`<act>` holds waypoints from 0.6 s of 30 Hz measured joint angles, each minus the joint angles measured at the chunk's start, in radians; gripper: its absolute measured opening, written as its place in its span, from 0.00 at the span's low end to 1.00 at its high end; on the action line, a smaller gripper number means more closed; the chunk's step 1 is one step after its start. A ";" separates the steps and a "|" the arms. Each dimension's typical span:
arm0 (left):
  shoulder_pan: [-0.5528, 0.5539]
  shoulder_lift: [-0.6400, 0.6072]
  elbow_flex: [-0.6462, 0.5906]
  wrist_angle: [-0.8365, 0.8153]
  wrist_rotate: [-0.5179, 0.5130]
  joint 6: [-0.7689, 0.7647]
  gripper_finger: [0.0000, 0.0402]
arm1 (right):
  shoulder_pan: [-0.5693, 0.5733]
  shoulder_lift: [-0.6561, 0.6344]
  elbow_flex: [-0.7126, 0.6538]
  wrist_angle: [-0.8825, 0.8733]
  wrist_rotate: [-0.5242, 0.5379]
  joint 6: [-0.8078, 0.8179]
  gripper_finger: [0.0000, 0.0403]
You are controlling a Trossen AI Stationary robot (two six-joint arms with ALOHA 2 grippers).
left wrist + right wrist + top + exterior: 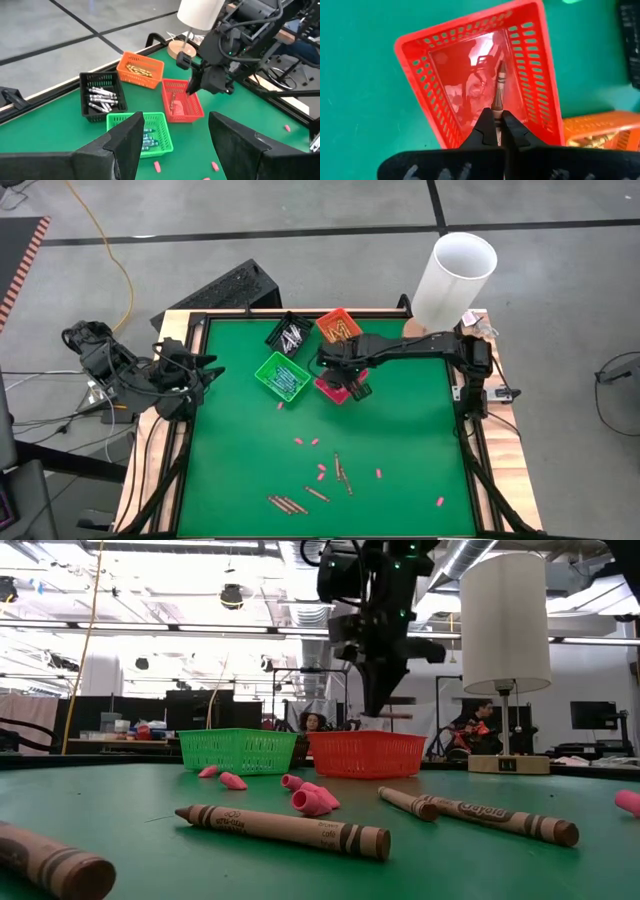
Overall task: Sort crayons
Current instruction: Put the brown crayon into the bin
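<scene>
- On the near part of the green counter (400, 430) lie loose brown crayons (287, 504), flat among small pink bits (321, 473). In the high view one group near the counter's front edge lies with long axes slanting across the counter, and another pair (342, 471) runs mostly front to back.
- In the low view the nearest full crayon (283, 829) lies on its side, long axis running left to right across the picture, its tip toward the left.
- Further in, the right hand (498, 131) hangs over the red bin (333, 388), fingers pressed together on a brown crayon (499, 85). The crayon sticks out past the fingertips, its long axis crosswise to the fingers and roughly level above the bin.
- Beside the red bin stands the green bin (281, 375) with teal crayons (148, 137) lying flat in it.
- Behind these, the black bin (290, 333) holds grey-white crayons (101, 98) and the orange bin (337, 326) holds yellow crayons (137, 69), all lying flat.
- The left hand (173, 135) waits at the counter's left edge, fingers well apart, holding nothing.
- At the far right corner stands a lamp (453, 278) with a white shade.
</scene>
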 joint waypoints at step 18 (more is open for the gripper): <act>0.000 0.000 0.000 -0.027 0.001 -0.010 0.53 | 0.013 0.037 -0.118 0.183 -0.075 -0.022 0.00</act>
